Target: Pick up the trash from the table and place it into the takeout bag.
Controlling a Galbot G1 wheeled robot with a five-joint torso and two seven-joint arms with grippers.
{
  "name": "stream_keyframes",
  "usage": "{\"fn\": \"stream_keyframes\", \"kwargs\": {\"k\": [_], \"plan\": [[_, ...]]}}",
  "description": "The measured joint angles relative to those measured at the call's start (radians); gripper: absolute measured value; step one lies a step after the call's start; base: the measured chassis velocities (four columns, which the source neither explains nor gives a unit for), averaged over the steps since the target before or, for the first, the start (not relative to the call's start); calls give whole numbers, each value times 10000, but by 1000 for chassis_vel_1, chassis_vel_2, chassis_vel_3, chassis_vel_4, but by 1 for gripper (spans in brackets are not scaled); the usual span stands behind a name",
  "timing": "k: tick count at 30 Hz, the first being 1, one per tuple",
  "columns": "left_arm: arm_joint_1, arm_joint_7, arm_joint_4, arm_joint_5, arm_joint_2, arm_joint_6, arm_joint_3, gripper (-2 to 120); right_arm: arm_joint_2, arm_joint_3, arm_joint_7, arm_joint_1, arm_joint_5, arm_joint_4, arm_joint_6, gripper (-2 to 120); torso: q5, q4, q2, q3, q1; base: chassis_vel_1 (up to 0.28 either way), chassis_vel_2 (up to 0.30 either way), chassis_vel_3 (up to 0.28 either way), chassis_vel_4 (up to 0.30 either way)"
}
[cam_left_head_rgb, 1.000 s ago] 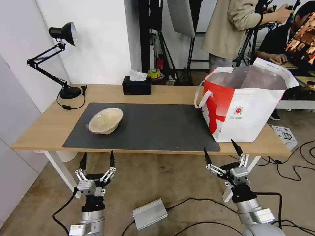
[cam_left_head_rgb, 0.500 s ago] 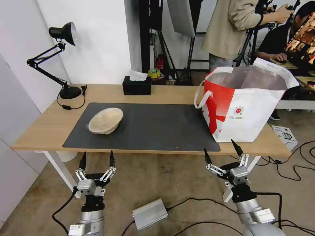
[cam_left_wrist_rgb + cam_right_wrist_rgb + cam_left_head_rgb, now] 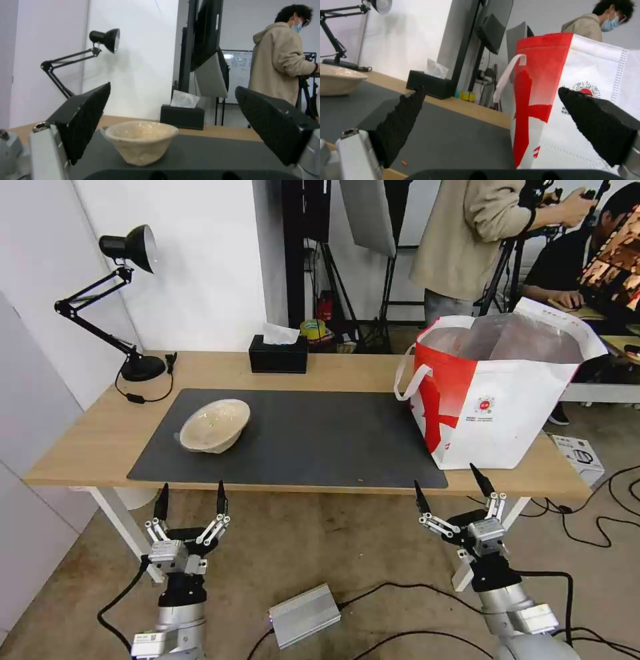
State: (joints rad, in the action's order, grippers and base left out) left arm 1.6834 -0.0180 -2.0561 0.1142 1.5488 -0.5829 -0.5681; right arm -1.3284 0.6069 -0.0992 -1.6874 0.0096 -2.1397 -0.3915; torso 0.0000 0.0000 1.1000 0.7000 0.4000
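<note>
Beige bowl point(image 3: 215, 425) on mat, beyond open left pincer point(image 3: 190, 499).

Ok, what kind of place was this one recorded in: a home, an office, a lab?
Most likely a lab or studio set up for recording, not a home. A tripod stands behind the table, cables trail loose across the bare floor, and a whiteboard hangs on the back wall.

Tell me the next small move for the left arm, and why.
Probably raise the left claw forward over the table edge toward the shallow beige bowl. The claw is open, in front of the tabletop, almost in line with the bowl, the one piece of trash seen on the mat. The right claw waits open near the takeout bag.
</note>
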Motion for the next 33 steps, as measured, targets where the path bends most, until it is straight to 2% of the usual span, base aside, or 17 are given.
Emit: {"fn": "stream_keyframes", "kwargs": {"k": [13,20,30,33], "plan": [[-485,22,-551,364,-748,972,-253,100,1,0,8,1,7,-3,5,100,-1,0,0,0,0,0,0,0,0],[-759,27,-811,858,-1563,1662,-489,100,1,1,9,2,9,-3,9,100,0,0,0,0,0,0,0,0,0],[-1084,20,-775,1019,-2430,2291,-500,100,1,0,10,2,9,-4,14,100,0,0,0,0,0,0,0,0,0],[-1250,0,-677,1161,-2919,2517,-505,100,1,0,10,2,9,-4,15,100,-1,0,0,0,0,0,0,0,0]]}}
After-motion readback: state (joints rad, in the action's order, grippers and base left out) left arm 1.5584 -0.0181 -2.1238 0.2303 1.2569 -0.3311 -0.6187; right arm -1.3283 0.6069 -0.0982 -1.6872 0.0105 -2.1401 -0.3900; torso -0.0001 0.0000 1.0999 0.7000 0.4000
